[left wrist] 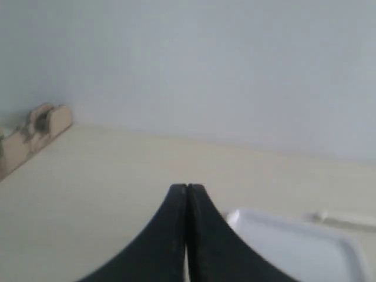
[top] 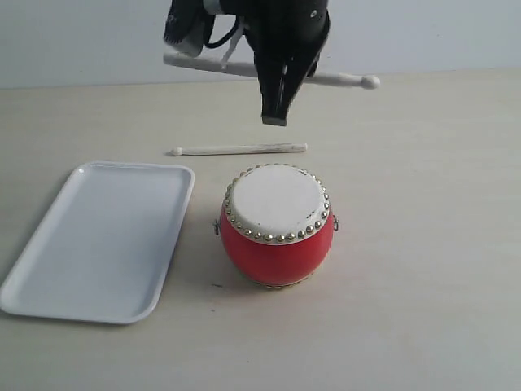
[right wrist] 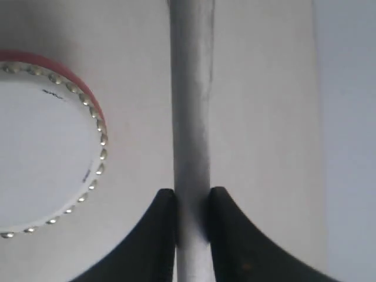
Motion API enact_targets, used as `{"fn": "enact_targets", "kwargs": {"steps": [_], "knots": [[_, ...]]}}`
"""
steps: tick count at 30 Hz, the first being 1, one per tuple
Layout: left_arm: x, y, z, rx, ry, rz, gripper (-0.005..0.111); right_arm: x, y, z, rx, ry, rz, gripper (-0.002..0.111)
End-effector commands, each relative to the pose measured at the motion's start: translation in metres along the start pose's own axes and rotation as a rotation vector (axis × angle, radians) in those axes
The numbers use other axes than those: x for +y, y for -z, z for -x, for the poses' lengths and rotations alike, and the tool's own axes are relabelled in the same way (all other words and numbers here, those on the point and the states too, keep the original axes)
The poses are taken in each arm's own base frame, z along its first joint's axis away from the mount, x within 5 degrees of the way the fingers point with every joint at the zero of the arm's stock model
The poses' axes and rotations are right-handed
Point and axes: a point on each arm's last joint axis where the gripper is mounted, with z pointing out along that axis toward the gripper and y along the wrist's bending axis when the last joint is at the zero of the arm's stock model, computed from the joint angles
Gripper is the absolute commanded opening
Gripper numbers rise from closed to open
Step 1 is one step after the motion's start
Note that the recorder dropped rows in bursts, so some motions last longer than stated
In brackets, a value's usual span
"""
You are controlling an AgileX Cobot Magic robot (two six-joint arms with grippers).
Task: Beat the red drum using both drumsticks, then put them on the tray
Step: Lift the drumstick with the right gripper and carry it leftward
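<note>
Right fingers [right wrist: 160, 235] are clamped narrowly around one drumstick [right wrist: 191, 117], gripping it near the middle of its shaft. They carry it level in the air behind the red drum [top: 277, 224], with its rounded tip pointing to the right of the exterior view. Left fingers [left wrist: 170, 235] are pressed together with nothing between them, hanging above the tabletop [top: 423, 244] near a corner of the tray [top: 183, 204]. The second drumstick [top: 240, 149] lies flat on the tabletop just behind the drum, apart from both the drum and the tray. The tray sits empty on the left of the exterior view. By the look of it, the pick-up stage is only half done, since beating with both sticks cannot begin until the left arm has one. The next move probably calls for the left fingers to spread, come down over the lying stick and close on its shaft, while the right arm holds its stick clear of the drum skin.
</note>
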Motion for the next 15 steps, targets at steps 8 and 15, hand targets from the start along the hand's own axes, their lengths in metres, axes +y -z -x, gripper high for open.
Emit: {"fn": "enact_targets", "kwargs": {"steps": [8, 15], "knots": [[-0.013, 0.008, 0.033, -0.346, 0.261, -0.201, 0.0, 0.019, 0.036, 0.03, 0.08, 0.485, -0.349, 0.0], [-0.021, 0.009, 0.032, -0.327, 0.263, -0.286, 0.0, 0.023, 0.025, 0.037, 0.223, 0.773, -0.45, 0.0]]}}
